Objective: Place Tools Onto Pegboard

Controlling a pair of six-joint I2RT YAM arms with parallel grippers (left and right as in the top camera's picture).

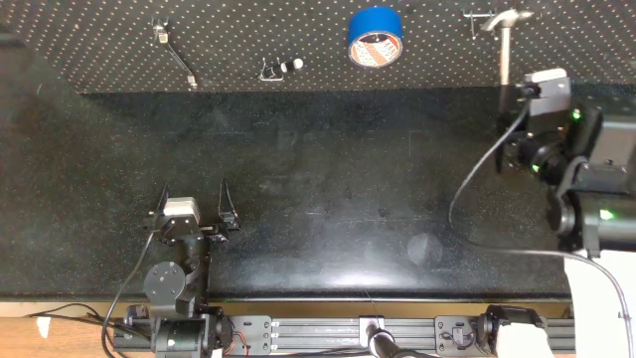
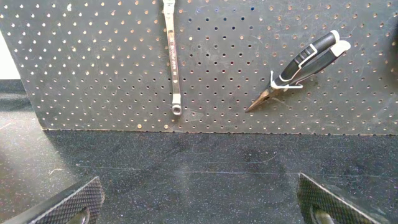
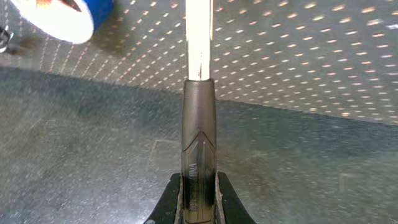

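A hammer (image 1: pixel 504 45) is held up with its head over the pegboard (image 1: pixel 99 45) at the top right. My right gripper (image 1: pixel 509 96) is shut on the hammer's dark handle (image 3: pixel 198 149), with the pale shaft rising to the board. A wrench (image 1: pixel 176 55) (image 2: pixel 172 56), pliers (image 1: pixel 279 68) (image 2: pixel 298 65) and a blue tape roll (image 1: pixel 375 37) (image 3: pixel 59 15) hang on the board. My left gripper (image 1: pixel 193 204) (image 2: pixel 199 205) stands open low over the black mat, facing the board, nothing between its fingers.
The black mat (image 1: pixel 318 189) covers the table between the arms and the pegboard. Cables run from the right arm (image 1: pixel 586 179) across the mat's right side.
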